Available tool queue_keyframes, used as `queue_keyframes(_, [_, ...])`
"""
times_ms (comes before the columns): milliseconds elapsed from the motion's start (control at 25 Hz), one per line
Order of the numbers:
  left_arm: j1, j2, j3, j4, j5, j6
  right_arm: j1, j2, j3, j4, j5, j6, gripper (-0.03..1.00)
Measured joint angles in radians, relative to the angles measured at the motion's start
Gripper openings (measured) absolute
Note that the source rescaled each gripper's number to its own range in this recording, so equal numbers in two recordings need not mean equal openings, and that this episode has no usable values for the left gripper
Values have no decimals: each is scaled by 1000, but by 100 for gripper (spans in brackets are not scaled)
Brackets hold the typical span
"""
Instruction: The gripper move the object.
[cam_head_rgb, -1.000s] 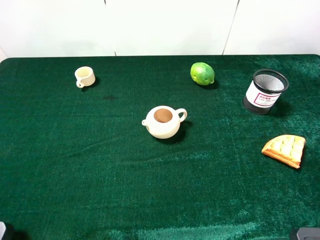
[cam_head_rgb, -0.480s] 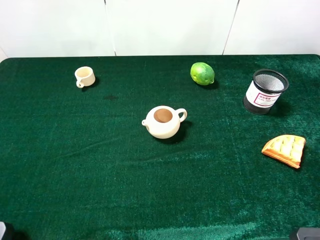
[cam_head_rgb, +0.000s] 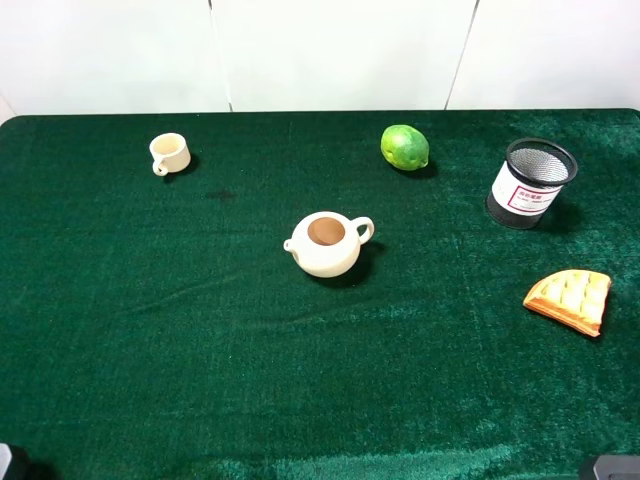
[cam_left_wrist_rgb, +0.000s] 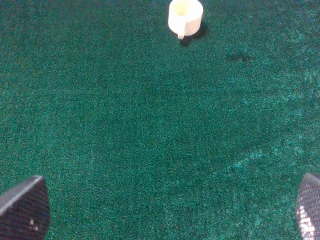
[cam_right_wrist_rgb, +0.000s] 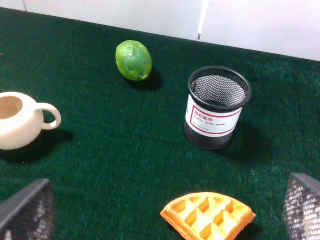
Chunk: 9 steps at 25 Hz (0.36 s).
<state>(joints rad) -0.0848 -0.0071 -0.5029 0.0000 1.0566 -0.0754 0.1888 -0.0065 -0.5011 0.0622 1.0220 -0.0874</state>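
One lime (cam_right_wrist_rgb: 133, 60) lies well apart from the right end effector (cam_right_wrist_rgb: 165, 212), its fingers spread wide.

A: Left tool (cam_left_wrist_rgb: 165, 210)?
B: Jaws spread wide, nothing between them. Only the two mesh-textured fingertips (cam_left_wrist_rgb: 22, 210) show, at 7 and 5 o'clock of the wrist view.
A: Right tool (cam_right_wrist_rgb: 165, 210)?
B: Same: spread wide, empty, tips at 7 and 5. In the high view both arms barely show, at the bottom corners.

High camera overlooks table (cam_head_rgb: 150, 350) — wrist cameras low, facing forward.
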Motion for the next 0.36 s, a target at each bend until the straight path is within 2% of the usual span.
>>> queue_keyframes(360, [0, 0, 0, 0, 0, 0, 0, 0, 0, -1, 0, 0, 100])
